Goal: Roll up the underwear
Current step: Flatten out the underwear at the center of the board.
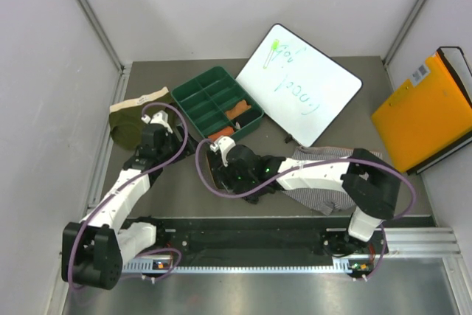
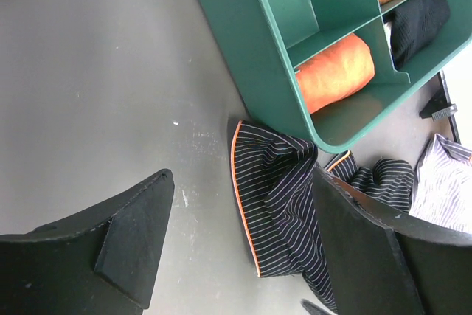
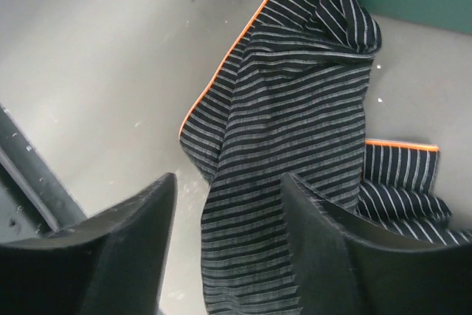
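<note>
Closest to the eye are the blunt black fingers of the right jaws. They stand apart and clamp nothing, and the black pin-striped underwear lies rumpled on the grey surface in the gap between them and just beyond. Its orange-piped hem runs off ahead of the left-hand finger. The left jaws are released as well: bare surface shows in their gap, and the same striped cloth sits under and beside their right-hand finger. Just past both pairs of jaws stands the green tray, with the far end of the cloth bunched up against its corner. Orange rolls and a black roll already sit in its compartments. An olive pair waits out to the left of the left jaws, and a grey-white striped pair lies under the right arm. To my mind the step in hand is taking hold of this pair so it can be laid out. I would have each set of jaws nip the piped hem itself, not a heaped fold. Then draw it away from the tray and pull it flat and taut before any rolling starts, since a lumpy start gives a loose roll. The thin cloth will likely slip from a shallow pinch.
</note>
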You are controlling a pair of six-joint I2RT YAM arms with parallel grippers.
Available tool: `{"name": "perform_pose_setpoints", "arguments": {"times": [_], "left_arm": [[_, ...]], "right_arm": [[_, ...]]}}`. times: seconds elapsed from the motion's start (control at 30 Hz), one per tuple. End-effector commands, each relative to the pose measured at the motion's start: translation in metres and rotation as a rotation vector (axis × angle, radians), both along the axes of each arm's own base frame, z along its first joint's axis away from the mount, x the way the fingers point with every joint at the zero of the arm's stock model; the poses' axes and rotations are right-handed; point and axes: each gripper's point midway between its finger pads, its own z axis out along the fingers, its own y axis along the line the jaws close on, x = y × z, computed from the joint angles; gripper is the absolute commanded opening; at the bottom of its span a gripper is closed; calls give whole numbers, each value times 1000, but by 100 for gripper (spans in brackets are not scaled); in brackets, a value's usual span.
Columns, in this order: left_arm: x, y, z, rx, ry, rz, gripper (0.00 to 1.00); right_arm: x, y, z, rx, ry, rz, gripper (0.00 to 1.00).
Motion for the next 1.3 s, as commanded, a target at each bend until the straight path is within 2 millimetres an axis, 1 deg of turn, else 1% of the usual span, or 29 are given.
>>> {"name": "perform_pose_setpoints", "arguments": {"times": [0.0,0.07,0.1,0.13,0.2,0.23,0.33,0.37,0.4,0.47,0.5,0.53,0.6,0.7,0.77,0.8,1.0,1.13,1.27], "left_arm": [[9,-6,9,-21,-55,-15,79],[8,-7,5,-24,-46,-18,79],[8,-7,4,-28,-45,-18,78],[8,-10,2,-30,-44,-26,78],[7,-13,0,-42,-42,-27,77],[6,-18,-3,-47,-38,-37,77],[3,-31,-9,-68,-18,-60,76],[3,-34,-10,-73,-8,-64,76],[2,-38,-11,-76,-2,-73,75],[0,-45,-18,-80,19,-90,74],[2,-48,-16,-87,6,-94,74],[0,-51,-20,-89,12,-102,73],[1,-50,-24,-80,11,-94,72],[1,-48,-29,-65,15,-82,68],[1,-51,-30,-83,17,-87,67],[2,-55,-29,-100,13,-95,67],[-8,-79,-36,-146,48,-142,66],[-14,-95,-32,-199,41,-153,64],[-19,-111,-28,-237,39,-175,64]], "right_arm": [[6,20,11,14,-29,25,47],[5,18,4,-9,-18,17,28],[6,16,5,-10,-18,7,14],[7,15,6,-13,-22,-3,9],[5,9,15,-9,-22,-15,0],[4,6,20,-1,-21,-16,0],[-7,-9,36,31,-6,-21,0],[-10,-13,38,37,4,-26,0],[-15,-23,39,30,14,-32,0],[-20,-33,36,24,37,-54,0],[-24,-44,32,9,50,-64,0],[-26,-50,31,4,53,-75,0],[-29,-66,25,-16,60,-120,0],[-30,-82,17,-40,64,-163,0],[-33,-86,14,-40,76,-170,0],[-36,-84,13,-35,89,-156,0],[-46,-83,4,-21,140,-137,0],[-54,-78,8,21,167,-106,0],[-58,-77,6,38,182,-95,0]]}}
